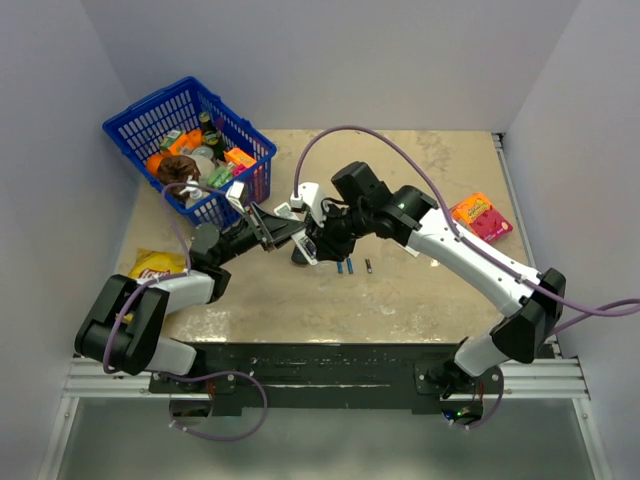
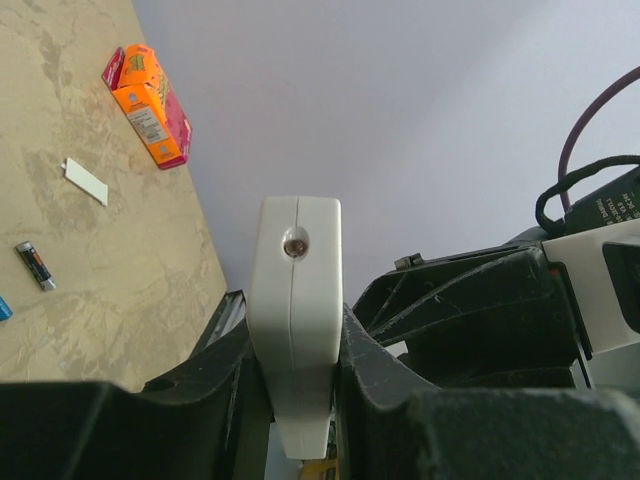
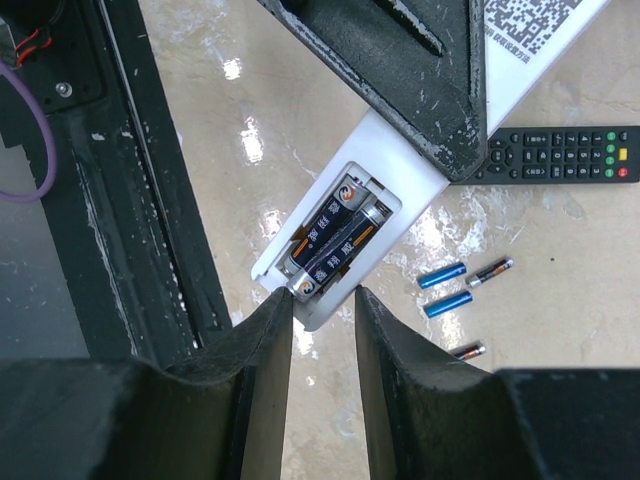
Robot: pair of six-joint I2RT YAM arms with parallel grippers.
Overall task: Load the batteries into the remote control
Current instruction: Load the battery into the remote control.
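Note:
My left gripper [image 2: 295, 345] is shut on the white remote control [image 2: 295, 300] and holds it above the table, edge-on in the left wrist view. Seen from the right wrist, the remote control [image 3: 345, 235] shows its open compartment, and two dark batteries [image 3: 330, 240] lie in it side by side. My right gripper [image 3: 322, 300] is open with a narrow empty gap, its tips right at the compartment's end. On the table below lie loose batteries: two blue ones [image 3: 441, 275] and two dark ones [image 3: 490, 270]. In the top view the two grippers meet mid-table [image 1: 300, 232].
A black remote [image 3: 560, 155] lies on the table beyond the loose cells. A small white strip [image 2: 85, 181] and an orange box [image 2: 150, 105] lie to the right. A blue basket [image 1: 190, 150] of items stands back left, a yellow bag [image 1: 155, 265] near the left arm.

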